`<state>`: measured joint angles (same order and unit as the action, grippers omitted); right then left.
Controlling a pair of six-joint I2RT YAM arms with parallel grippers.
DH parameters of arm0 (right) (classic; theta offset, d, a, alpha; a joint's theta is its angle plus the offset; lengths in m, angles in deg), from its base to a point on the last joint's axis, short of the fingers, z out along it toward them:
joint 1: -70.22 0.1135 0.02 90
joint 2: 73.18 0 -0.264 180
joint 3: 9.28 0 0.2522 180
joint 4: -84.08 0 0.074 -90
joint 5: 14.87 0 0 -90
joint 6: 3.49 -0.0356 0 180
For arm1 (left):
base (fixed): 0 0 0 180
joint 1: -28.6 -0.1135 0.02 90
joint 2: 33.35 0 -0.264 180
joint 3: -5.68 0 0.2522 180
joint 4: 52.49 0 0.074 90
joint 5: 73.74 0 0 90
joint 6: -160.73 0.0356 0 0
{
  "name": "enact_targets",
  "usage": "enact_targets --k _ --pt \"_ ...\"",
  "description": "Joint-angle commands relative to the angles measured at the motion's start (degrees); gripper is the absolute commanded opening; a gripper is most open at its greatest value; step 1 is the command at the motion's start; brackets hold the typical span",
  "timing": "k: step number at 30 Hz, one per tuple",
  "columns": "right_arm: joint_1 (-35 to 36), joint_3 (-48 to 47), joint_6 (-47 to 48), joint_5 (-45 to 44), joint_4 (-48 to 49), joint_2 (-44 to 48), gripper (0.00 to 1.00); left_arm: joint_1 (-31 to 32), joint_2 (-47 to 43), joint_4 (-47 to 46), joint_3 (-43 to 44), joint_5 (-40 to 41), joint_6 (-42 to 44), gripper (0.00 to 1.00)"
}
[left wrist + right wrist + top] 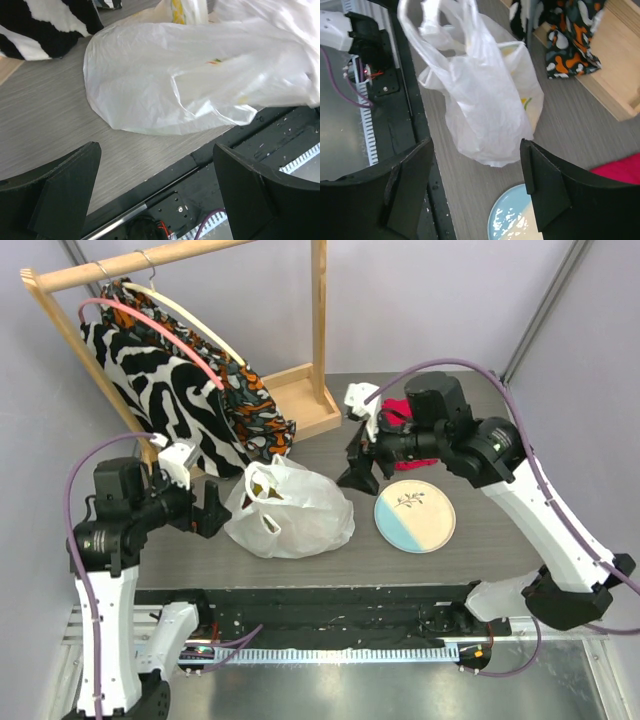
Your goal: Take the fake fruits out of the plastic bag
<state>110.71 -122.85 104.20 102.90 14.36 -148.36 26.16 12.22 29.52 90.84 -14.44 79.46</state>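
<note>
The bag point(290, 510) sits slumped with its mouth facing up, and the fruits point(263, 484) are inside, with yellow just peeking out. The left gripper point(213, 510) is spread wide just left of the bag. The right gripper point(360, 480) is released too, just right of it. Both are empty, probably lining up a grab.

White plastic bag point(200, 75) on table point(40, 130), left gripper point(155, 195) open

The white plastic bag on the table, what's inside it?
Through the open mouth of the plastic bag, only a yellow and brownish patch shows, likely fake fruits. The crinkled plastic covers everything else, so their number cannot be told.
</note>
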Motion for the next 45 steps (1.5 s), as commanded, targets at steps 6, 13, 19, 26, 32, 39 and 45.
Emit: enact_targets --k 6,13,19,26,32,39,45 --pt "21.29 -9.18 4.46 -8.60 2.51 -10.50 0.75 -0.20 -4.35 1.89 2.08 -0.15 0.60 1.00" --pt "29.38 -7.33 1.91 -21.08 14.63 -13.68 0.70 -2.39 -6.71 0.66 2.95 -1.90 -0.74 1.00" --pt "30.96 -2.68 1.03 -29.51 23.69 -13.59 0.65 -2.75 -7.15 5.83 4.10 -11.30 3.91 0.98" --pt "31.05 -1.70 -0.46 -36.56 28.01 -16.32 0.53 -2.75 -4.34 9.19 5.42 -14.04 6.82 0.95" --pt "30.97 -3.02 -0.73 -39.63 29.07 -18.07 0.27 -2.75 -4.08 6.20 3.23 -16.93 5.68 0.96" --pt "30.35 -3.98 -2.84 -36.46 29.33 -19.39 0.43 -2.75 -3.11 4.79 3.14 -14.48 7.70 0.97" --pt "27.37 -10.74 -5.65 -33.77 26.10 -19.05 0.01 -2.66 -2.32 2.07 1.91 -17.02 7.09 0.98"
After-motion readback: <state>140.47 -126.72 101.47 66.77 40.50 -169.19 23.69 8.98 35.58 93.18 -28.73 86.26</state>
